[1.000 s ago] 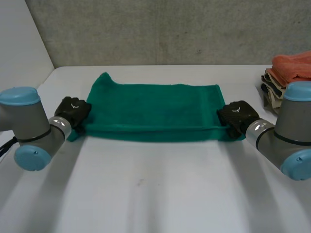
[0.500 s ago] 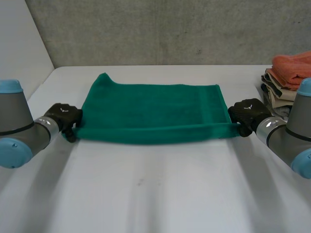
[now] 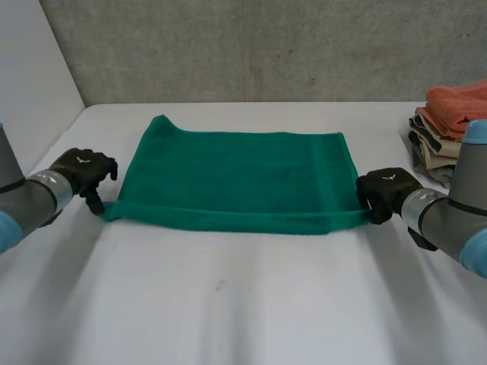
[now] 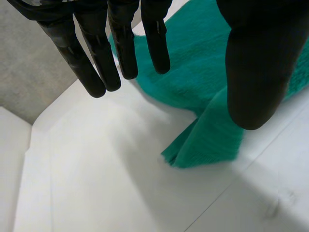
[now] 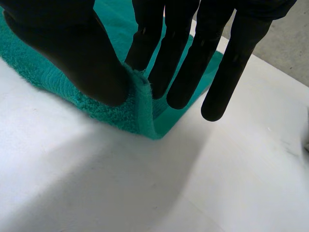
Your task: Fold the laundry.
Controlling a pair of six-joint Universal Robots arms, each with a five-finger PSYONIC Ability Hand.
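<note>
At table point(image 3: 228, 304) centre, green towel point(image 3: 240, 179); left hand point(image 3: 80, 169) at nine o'clock, fingers spread; right hand point(image 3: 386, 192) at three pinches its corner; folded pile point(image 3: 453, 114) at two.

The green towel point(image 3: 243, 179) is terry cloth, a nubby looped pile, matt all over, with a flatter woven band along the hem at the fingertips of the right hand point(image 3: 384, 190). That hand and the left hand point(image 3: 80, 169) are black and smooth, like plastic or rubber, with a dull satin finish. The table point(image 3: 228, 304) beneath them is smooth and white, matt with a faint sheen. Beside the right hand, the stacked cloths point(image 3: 449, 122) look soft; the orange top one is fuzzy. The wall point(image 3: 266, 46) is rough grey concrete.
</note>
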